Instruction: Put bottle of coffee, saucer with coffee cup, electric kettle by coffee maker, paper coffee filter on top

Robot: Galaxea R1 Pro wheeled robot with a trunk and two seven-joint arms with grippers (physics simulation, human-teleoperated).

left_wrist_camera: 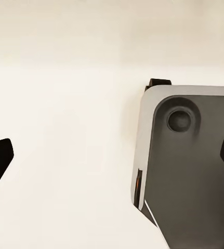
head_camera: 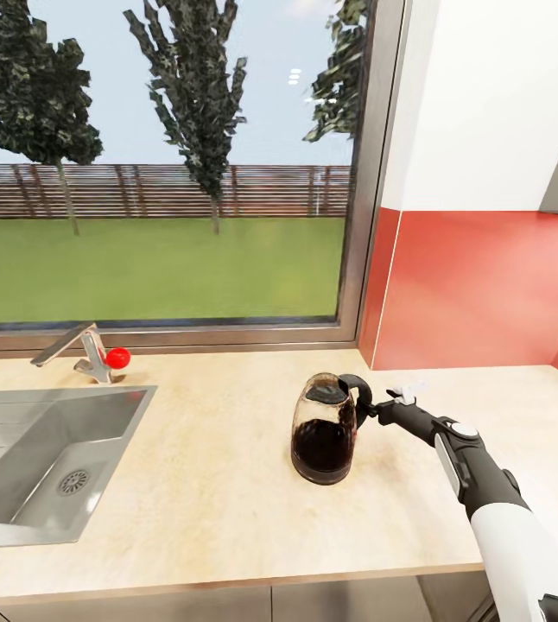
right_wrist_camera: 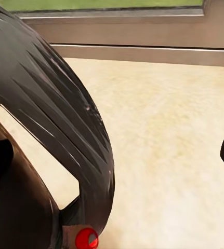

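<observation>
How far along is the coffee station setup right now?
Nothing looks finished yet. In hand: the right gripper is at the electric kettle's black handle, with the kettle upright on the countertop near the sink. Left: everything, since no other station item is in sight.

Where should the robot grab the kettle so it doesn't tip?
Probably by the curved black handle of the electric kettle, coming from the kettle's right, where the right gripper already is. The handle sticks out toward that side, and the glass body looks round and wide.
</observation>
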